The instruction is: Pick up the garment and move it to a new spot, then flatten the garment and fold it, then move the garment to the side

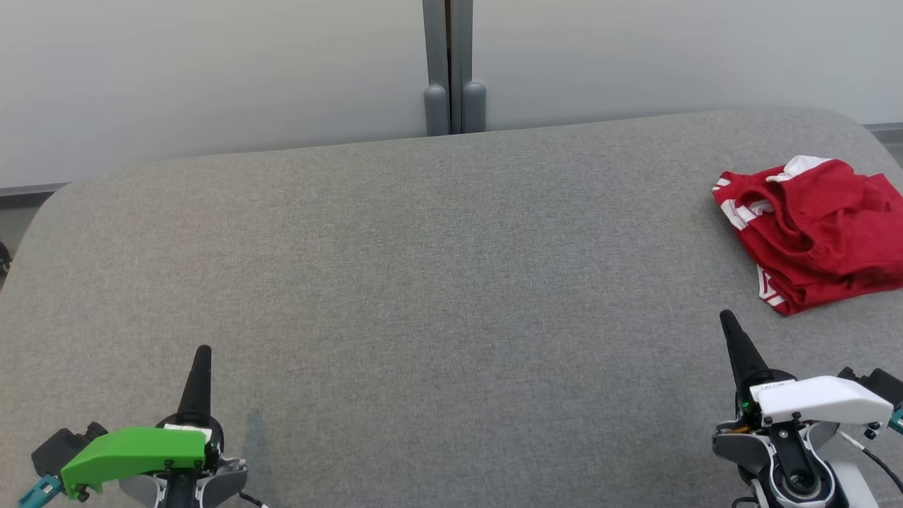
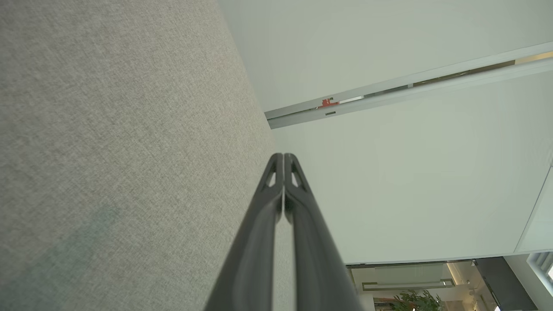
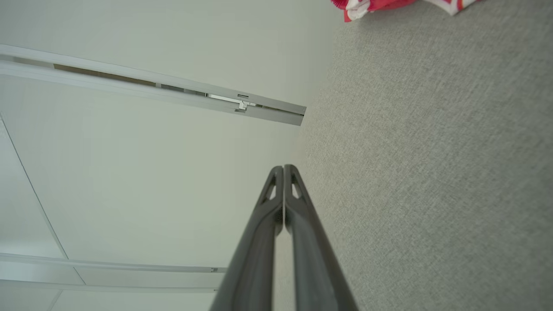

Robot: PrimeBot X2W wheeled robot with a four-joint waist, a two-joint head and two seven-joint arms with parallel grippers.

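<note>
A red garment [image 1: 818,229] with white trim lies folded into a compact bundle at the far right of the grey felt table [image 1: 437,282]. Its edge [image 3: 371,5] peeks in at the top of the right wrist view. My right gripper [image 1: 725,319] is shut with nothing in it, hovering near the table's front right, a short way in front of the garment. At the front left, far from the garment, my left gripper [image 1: 203,351] is shut and holds nothing. Both wrist views show the fingers pressed together [image 2: 283,156] [image 3: 283,167].
A pale wall with a grey vertical post [image 1: 451,67] stands behind the table's far edge. The table has rounded corners. A wide stretch of bare grey felt lies between the two grippers.
</note>
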